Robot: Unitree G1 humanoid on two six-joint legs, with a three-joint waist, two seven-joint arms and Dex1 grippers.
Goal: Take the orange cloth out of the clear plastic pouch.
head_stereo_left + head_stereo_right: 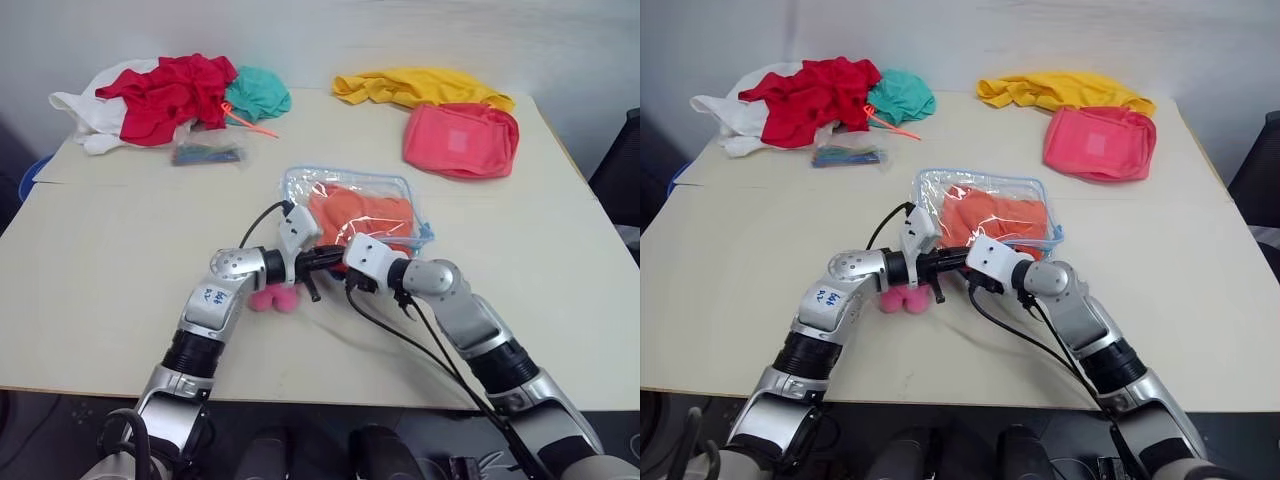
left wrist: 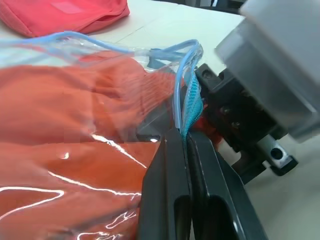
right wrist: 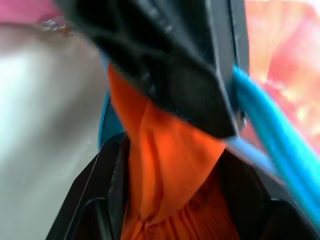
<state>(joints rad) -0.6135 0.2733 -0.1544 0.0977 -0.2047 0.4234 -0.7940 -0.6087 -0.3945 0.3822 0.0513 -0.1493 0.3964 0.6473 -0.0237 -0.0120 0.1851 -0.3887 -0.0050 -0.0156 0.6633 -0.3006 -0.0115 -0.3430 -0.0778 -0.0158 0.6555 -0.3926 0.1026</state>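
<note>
Pinching the light-blue zipper edge of the clear plastic pouch (image 1: 350, 205) at frame centre, the left gripper (image 2: 187, 145) stood fully closed; the right gripper (image 3: 170, 165), half open, straddled the soft orange cloth (image 3: 170, 170) at the mouth. Extraction was beginning; next, close and pull.
</note>
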